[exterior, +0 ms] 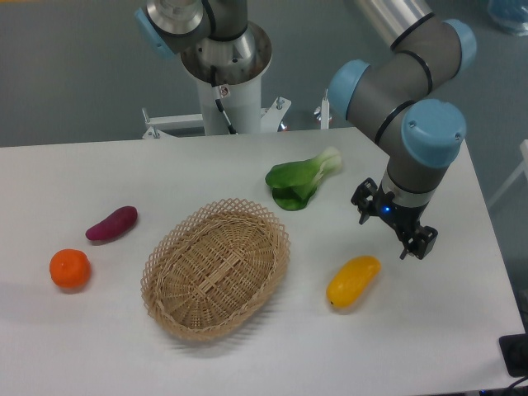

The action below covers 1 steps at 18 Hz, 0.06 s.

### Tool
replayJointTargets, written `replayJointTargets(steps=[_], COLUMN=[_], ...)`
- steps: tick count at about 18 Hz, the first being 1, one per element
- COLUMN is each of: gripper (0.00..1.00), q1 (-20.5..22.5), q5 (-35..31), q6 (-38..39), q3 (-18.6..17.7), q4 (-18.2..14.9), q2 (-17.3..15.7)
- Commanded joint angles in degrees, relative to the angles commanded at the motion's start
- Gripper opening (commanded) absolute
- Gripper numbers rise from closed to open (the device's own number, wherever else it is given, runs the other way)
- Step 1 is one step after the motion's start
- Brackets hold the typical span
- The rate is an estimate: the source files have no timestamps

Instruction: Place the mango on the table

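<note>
The mango [353, 281] looks smooth and waxy, so I judge it slippery under hard pads, firm enough to bear a moderate squeeze yet liable to bruise if pinched hard, and of middling weight for its bulk. Being rounded, it could roll or swivel if nudged at 1 end. The surest hold would be across its narrow width at the middle, where the sides run nearly parallel, with the fingers set square to its long axis; the tapered ends would slip out. It is an elongated oval, yellow over most of its skin and shading to orange at its lower-left end, lying slantwise with its upper end toward the right edge of the table [74, 346]. It rests free on the table's right half, nearer the front edge than the back, just right of the basket [216, 268]. The gripper [394, 224] hangs above and to the right of it, clear of it, its 2 fingers apart and holding nothing.
</note>
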State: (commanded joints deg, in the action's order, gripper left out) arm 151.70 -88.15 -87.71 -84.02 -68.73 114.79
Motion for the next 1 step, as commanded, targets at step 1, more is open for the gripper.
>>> replayJointTargets(steps=[1], gripper=[1.0], q1=[0.0], q5=[0.0], q6=[0.09], q3=[-0.09], q4=[0.0], q2=[0.0])
